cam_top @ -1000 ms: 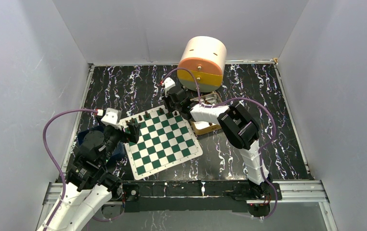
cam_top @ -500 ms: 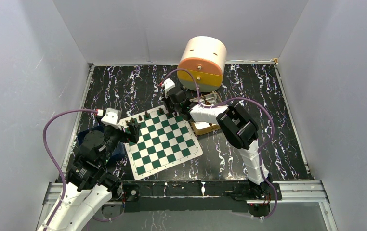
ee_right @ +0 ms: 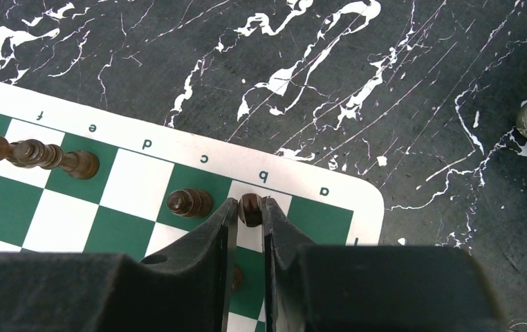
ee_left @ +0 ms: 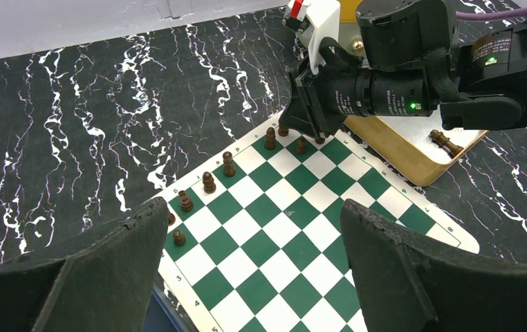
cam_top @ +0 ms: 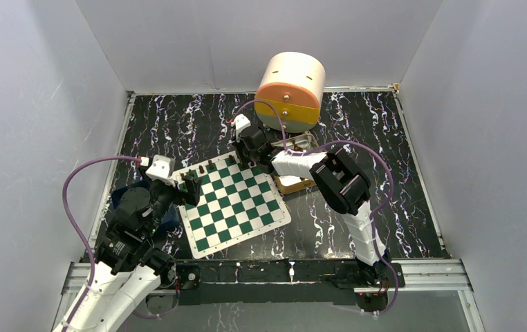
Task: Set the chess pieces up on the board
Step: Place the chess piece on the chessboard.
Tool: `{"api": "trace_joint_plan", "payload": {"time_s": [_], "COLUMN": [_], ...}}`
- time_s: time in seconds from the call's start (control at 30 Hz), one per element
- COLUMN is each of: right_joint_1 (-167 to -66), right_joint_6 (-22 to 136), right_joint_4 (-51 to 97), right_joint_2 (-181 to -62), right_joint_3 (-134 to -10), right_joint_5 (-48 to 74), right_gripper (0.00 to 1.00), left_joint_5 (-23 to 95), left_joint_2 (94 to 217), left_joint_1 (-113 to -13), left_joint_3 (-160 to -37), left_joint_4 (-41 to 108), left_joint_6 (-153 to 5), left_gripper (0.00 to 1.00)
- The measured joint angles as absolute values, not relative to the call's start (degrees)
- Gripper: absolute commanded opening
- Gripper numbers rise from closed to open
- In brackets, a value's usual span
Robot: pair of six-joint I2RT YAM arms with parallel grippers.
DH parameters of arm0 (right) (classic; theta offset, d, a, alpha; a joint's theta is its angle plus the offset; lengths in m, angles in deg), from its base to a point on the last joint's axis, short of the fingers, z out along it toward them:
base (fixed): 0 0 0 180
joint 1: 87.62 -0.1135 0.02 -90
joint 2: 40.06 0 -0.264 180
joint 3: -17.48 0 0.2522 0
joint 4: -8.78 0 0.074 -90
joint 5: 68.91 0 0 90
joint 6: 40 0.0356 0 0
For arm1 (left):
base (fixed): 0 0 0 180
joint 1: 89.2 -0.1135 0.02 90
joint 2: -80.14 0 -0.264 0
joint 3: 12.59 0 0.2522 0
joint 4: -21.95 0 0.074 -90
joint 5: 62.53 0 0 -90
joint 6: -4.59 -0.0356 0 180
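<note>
Left gripper, nearest the bases, hangs with its jaws spread wide and empty above the far-left corner of the board, which lies flat and skewed on the black marbled table. Chess pieces stand upright in a line along the board's far-left edge, with three more on the next row in. At the far corner of that line the right gripper points down, its two fingers only narrowly parted on either side of a small dark piece standing on the white edge square lettered b. Whether the fingers press that piece or merely flank it cannot be told. A neighbouring piece occupies the green c square. Just beyond the board's far-right edge sits a tan tray holding several pieces. Farthest back is a cream-and-orange drum.
</note>
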State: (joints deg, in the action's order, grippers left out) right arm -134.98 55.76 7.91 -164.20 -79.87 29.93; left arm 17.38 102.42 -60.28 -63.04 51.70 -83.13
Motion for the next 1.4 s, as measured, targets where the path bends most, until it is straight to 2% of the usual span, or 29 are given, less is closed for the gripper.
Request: {"api": "trace_joint_plan", "payload": {"time_s": [0.3,0.6,1.0,1.27,1.4], "right_joint_1": [-135.0,-135.0,-135.0,-135.0,-135.0], "right_joint_6": [55.7,55.6,55.8,56.3,57.1], "right_joint_4": [8.7,8.8,11.9,15.6,17.2], "right_joint_2": [-164.2,-164.2,-164.2,-162.6,-158.6], "right_joint_3": [-79.9,-79.9,-81.3,-84.1,-82.8], "right_joint_5": [29.9,29.7,29.5,28.5,28.2], "right_gripper": [0.18,0.18,0.35,0.38,0.39], "left_joint_5": [17.4,17.4,17.3,16.1,14.0], "left_joint_2": [102.4,102.5,102.5,102.5,103.1], "left_joint_1": [-60.3,-60.3,-60.3,-60.3,-60.3], "left_joint_3": [-63.0,-63.0,-63.0,-63.0,-63.0], "left_joint_4": [52.3,52.5,52.5,52.5,52.4], "left_joint_6": [-83.1,-83.1,-83.1,-82.6,-80.6], "left_gripper": [0.91,0.91,0.92,0.96,0.94]}}
